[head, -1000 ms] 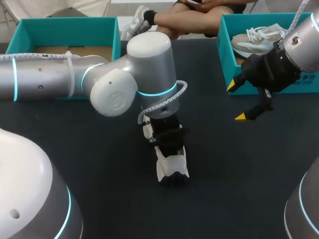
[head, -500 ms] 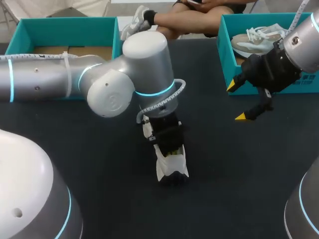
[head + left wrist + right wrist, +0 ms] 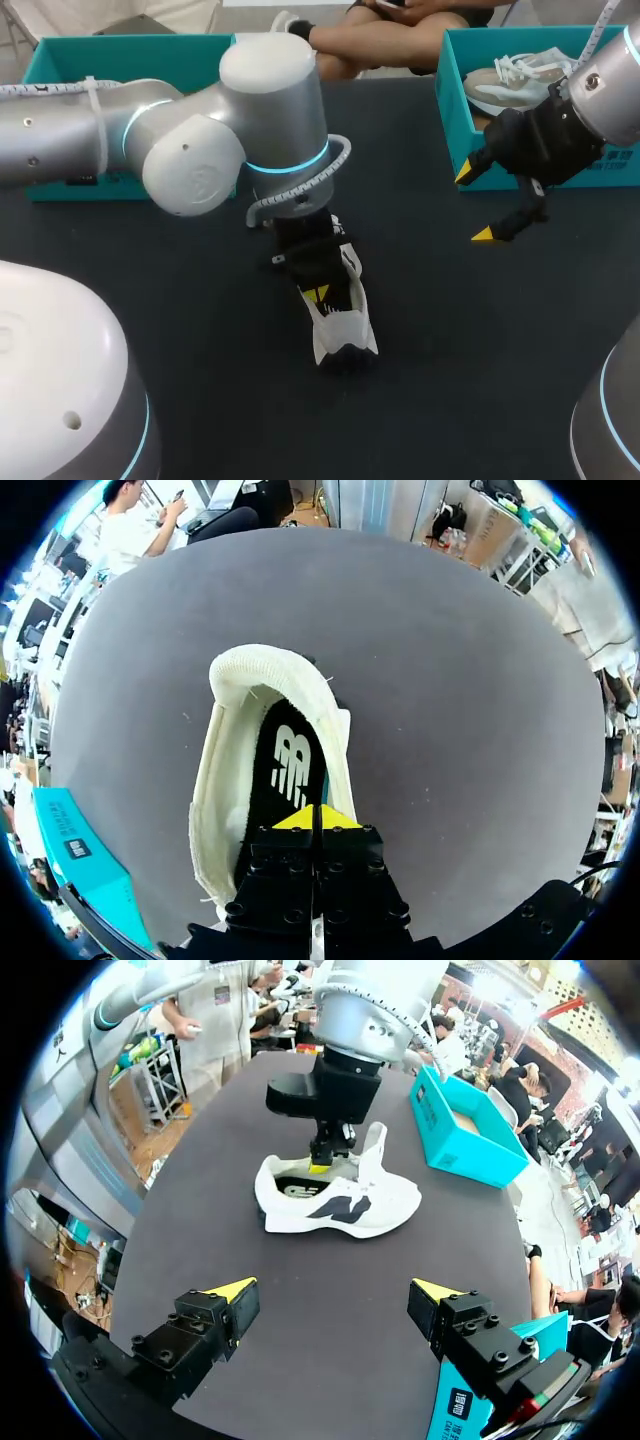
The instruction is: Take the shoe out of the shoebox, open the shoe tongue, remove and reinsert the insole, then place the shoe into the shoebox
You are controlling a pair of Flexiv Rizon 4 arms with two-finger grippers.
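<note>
A white shoe [image 3: 340, 325] with dark side markings stands upright on the dark desk [image 3: 200, 300], near its middle and outside both shoeboxes. Inside it we see a black insole [image 3: 290, 765] with a white logo, and a thin teal sliver along one of its edges. Our left gripper [image 3: 318, 293] reaches down to the shoe's opening. Its yellow tips are pressed together with no gap, about level with the shoe's rim. We cannot tell whether any of the insole is pinched between them.

Our right gripper [image 3: 474, 204] hangs above the desk, well apart from the shoe, with its fingers spread wide and nothing between them. Just behind it is a teal shoebox [image 3: 452, 110] at the desk's far right, holding a second pale shoe [image 3: 510, 85] with white laces. Another teal shoebox [image 3: 120, 45] sits at the far left, behind our left arm.
</note>
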